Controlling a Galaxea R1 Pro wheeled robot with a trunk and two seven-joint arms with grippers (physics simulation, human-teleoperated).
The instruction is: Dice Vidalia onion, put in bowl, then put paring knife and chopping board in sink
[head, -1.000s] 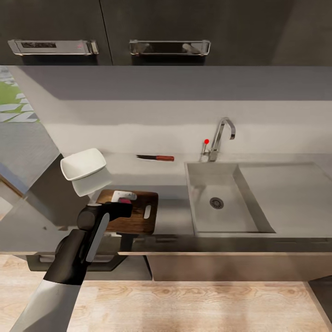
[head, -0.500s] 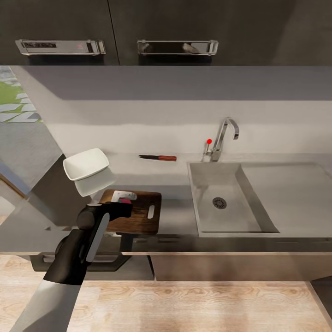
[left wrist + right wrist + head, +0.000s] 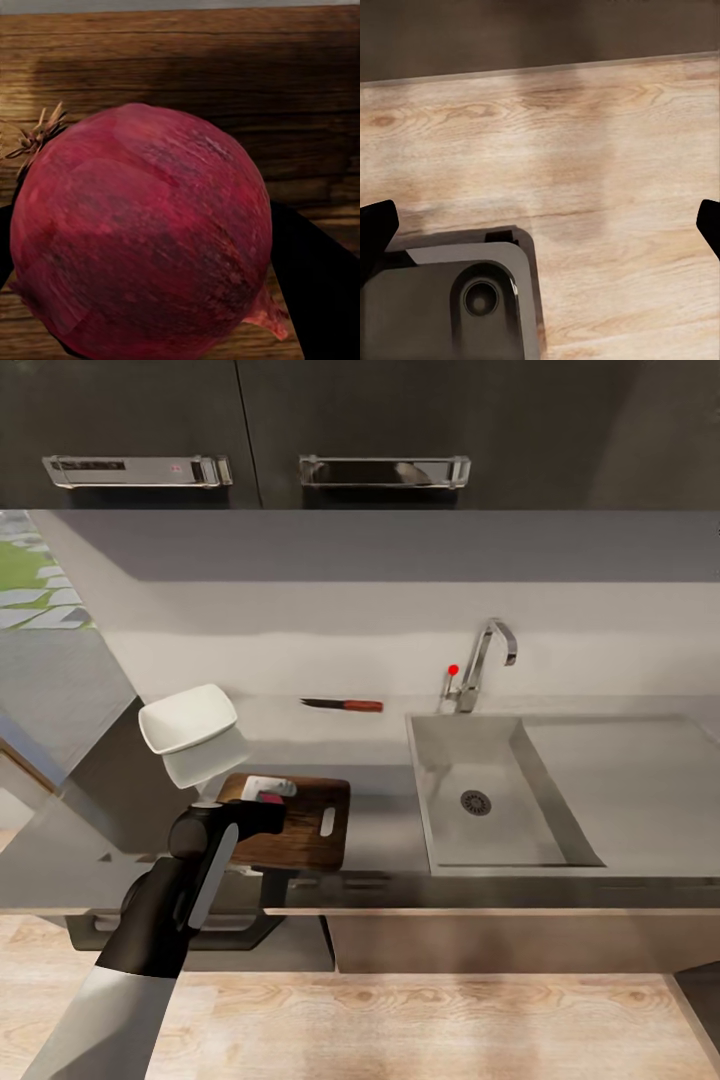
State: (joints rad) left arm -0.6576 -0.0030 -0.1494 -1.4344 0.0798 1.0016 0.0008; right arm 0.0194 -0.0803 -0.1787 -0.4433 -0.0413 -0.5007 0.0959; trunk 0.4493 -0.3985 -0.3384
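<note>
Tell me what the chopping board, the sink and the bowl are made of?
The chopping board looks like wood: brown with dark grain streaks, clearest in the left wrist view. The sink looks like matte grey metal, dull with soft reflections. The bowl is smooth, plain white, perhaps ceramic or plastic; the render leaves that open.

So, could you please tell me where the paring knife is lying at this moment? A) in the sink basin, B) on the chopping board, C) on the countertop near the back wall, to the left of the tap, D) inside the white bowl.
C: the head view shows the paring knife flat on the countertop by the back wall, left of the tap, apart from the chopping board, bowl and sink.
</note>
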